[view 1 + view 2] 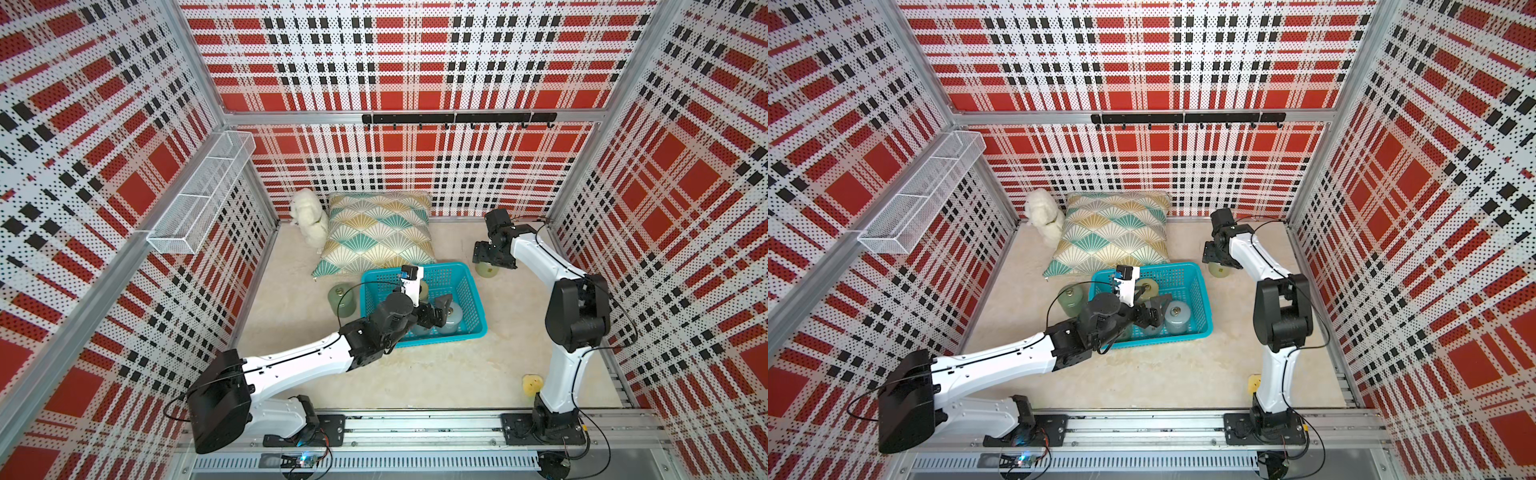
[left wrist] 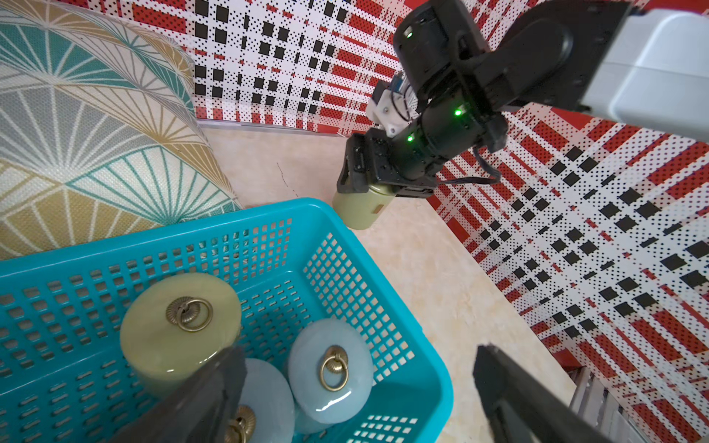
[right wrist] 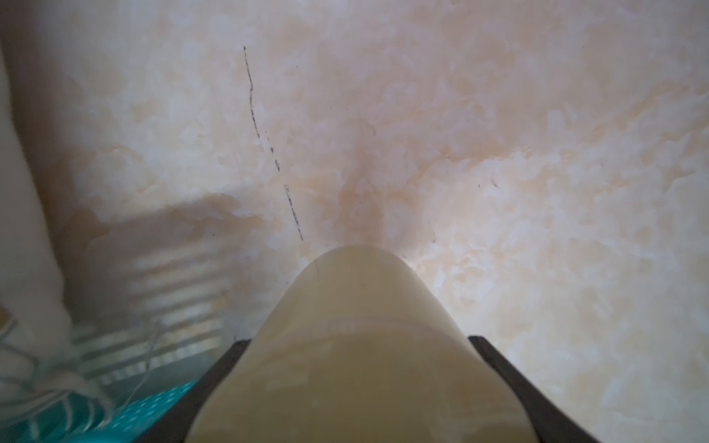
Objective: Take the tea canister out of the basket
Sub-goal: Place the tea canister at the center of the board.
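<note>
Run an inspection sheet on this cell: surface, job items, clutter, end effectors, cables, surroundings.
Surface: beige marbled tabletop; one dark scratch.
Job's things: basket holds one yellow-green canister, two pale blue canisters; green canister and held canister are outside it.
Clutter: pillow, white plush toy, small yellow fluffy item.
End effectors: left end effector open above the basket; right end effector closed on the held canister.
Cables: black cable arcs above the basket rim; loose wires at the front rail.
Surroundings: plaid perforated walls, wire rack, hook rail.

L end effector [image 1: 1152,311] above basket [image 1: 1167,267], near pale-blue canister [image 1: 1177,318]
</note>
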Robot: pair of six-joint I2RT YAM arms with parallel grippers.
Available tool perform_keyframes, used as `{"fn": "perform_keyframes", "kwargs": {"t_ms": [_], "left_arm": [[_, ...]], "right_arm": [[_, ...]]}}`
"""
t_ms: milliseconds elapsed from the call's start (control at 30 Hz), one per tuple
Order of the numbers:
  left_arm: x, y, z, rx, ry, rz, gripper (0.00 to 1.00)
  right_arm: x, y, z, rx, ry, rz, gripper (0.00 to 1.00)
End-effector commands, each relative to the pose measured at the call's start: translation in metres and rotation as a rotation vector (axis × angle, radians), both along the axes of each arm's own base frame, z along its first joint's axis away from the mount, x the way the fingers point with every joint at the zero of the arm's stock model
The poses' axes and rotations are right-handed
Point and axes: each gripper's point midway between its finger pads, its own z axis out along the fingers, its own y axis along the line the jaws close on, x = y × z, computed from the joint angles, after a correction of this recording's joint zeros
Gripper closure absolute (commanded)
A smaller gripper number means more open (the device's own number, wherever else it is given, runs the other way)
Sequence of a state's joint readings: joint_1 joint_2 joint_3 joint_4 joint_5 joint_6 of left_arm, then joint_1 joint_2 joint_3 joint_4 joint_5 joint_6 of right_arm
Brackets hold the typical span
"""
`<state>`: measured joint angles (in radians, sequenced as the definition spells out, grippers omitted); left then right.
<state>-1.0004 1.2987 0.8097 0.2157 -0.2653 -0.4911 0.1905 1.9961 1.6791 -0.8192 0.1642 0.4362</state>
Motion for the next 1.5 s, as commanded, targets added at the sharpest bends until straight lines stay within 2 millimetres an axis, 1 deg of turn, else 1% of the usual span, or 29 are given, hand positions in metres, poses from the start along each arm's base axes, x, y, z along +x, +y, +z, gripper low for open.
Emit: {"fn": "perform_keyframes", "kwargs": {"t_ms": [0,133,233,433,633,767,867,1000,1167,1200,1233,1267,1467], "left_arm": [[-0.001,-0.002,0.015,-0.015,-0.029,-0.013,0.0],[0.0,-0.001,0.013,-0.007,-0.03,-0.006,0.0],[0.0,-0.003,0.012,-0.003,-0.029,-0.008,0.0],[0.006,0.0,0.009,0.01,-0.03,0.013,0.0],[0.011,0.005,0.004,0.012,-0.02,0.027,0.0],[0.013,0.005,0.003,0.01,-0.017,0.026,0.0],[0.015,0.006,0.002,0.011,-0.013,0.03,0.0],[0.016,0.009,0.0,0.011,-0.011,0.035,0.0],[0.017,0.01,-0.001,0.008,-0.009,0.034,0.0],[0.017,0.01,-0.001,0.007,-0.008,0.035,0.0],[0.016,0.01,-0.001,0.007,-0.007,0.034,0.0],[0.016,0.011,-0.001,0.008,-0.007,0.032,0.0],[0.017,0.015,0.003,0.0,-0.011,0.042,0.0]], "right_arm": [[0.024,-0.006,0.012,-0.014,-0.067,-0.017,0.25],[0.036,-0.008,-0.001,-0.019,-0.051,-0.023,0.25],[0.052,-0.004,0.0,-0.007,-0.067,-0.023,0.25],[0.08,0.008,0.001,0.028,-0.078,-0.005,0.25],[0.095,0.028,-0.007,0.035,-0.063,0.025,0.25],[0.099,0.037,-0.013,0.047,-0.059,0.028,0.25],[0.101,0.037,-0.017,0.044,-0.054,0.021,0.25],[0.099,0.035,-0.031,0.027,-0.023,0.02,0.23],[0.098,0.033,-0.041,0.013,-0.006,0.022,0.18],[0.098,0.033,-0.04,0.012,-0.01,0.02,0.16],[0.099,0.034,-0.038,0.016,-0.015,0.025,0.06],[0.099,0.035,-0.036,0.02,-0.02,0.03,0.0],[0.1,0.036,-0.012,0.037,-0.082,0.034,0.0]]}}
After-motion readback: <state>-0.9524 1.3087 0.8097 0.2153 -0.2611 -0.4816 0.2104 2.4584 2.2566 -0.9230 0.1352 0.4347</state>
